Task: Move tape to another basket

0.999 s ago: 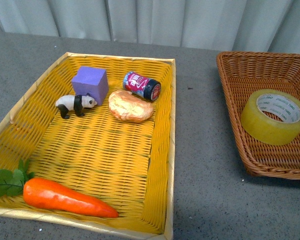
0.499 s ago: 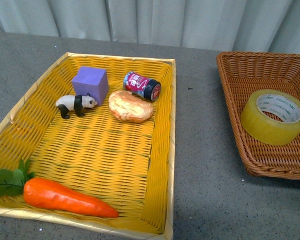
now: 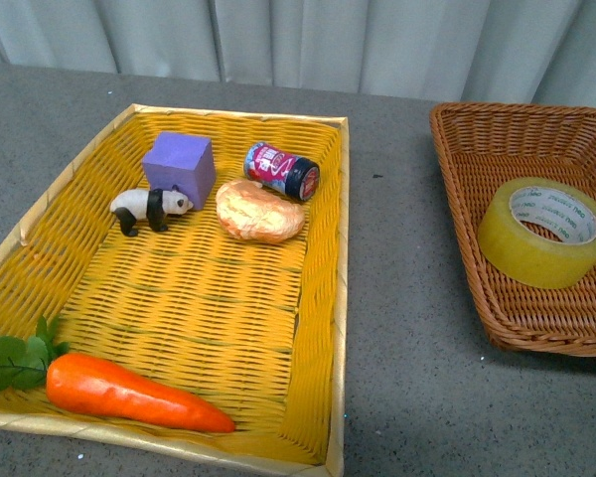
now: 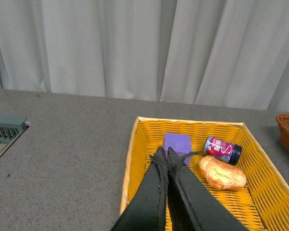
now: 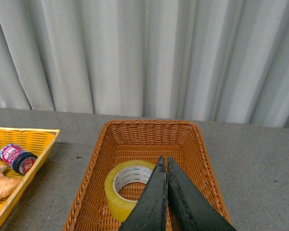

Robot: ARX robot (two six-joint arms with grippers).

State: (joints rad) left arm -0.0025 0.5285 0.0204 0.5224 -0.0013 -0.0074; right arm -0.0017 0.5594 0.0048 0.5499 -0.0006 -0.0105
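The tape (image 3: 545, 231), a wide yellowish roll with a white printed core, lies inside the brown wicker basket (image 3: 467, 199) at the right. It also shows in the right wrist view (image 5: 126, 187), in the same basket (image 5: 149, 132). My right gripper (image 5: 164, 161) is shut and empty, raised above the basket beside the tape. My left gripper (image 4: 163, 153) is shut and empty, raised above the yellow woven tray (image 4: 130, 159). Neither arm shows in the front view.
The yellow tray (image 3: 330, 328) holds a purple cube (image 3: 180, 166), a toy panda (image 3: 150, 207), a bread roll (image 3: 259, 211), a small jar (image 3: 281, 170) and a carrot (image 3: 129, 394). Grey table and a curtain lie behind. A grey object (image 4: 5, 132) sits off to one side in the left wrist view.
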